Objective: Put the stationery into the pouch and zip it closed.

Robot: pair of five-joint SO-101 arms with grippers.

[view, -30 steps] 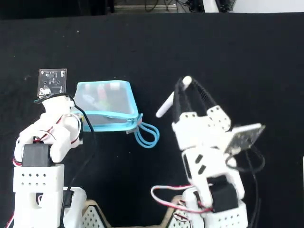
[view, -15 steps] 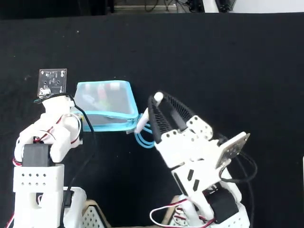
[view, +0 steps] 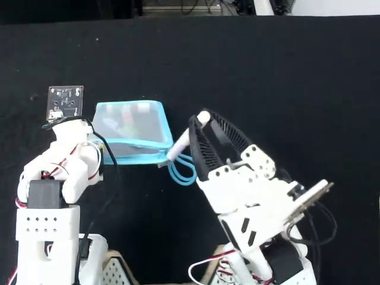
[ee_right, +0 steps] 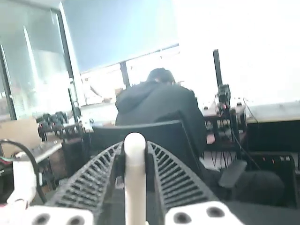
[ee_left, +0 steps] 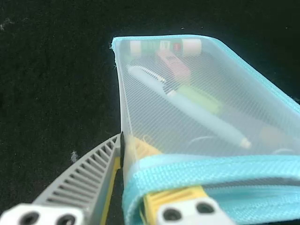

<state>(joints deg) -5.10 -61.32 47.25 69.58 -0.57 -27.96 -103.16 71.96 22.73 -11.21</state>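
Blue mesh pouch point(view: 133, 127), pens point(ee_left: 187, 110) already inside, tilted up off the black table point(view: 267, 71), near rim pinched by the left gripper point(ee_left: 126, 150). Just beside its corner and blue loop point(view: 184, 169), upper end of a white pen point(view: 180, 144), slanted, clamped between the fingers of the right gripper point(view: 199, 120)

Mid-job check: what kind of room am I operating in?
Probably a lab or office workroom: a black-covered table, large windows, and a chair by desks cluttered with gear.
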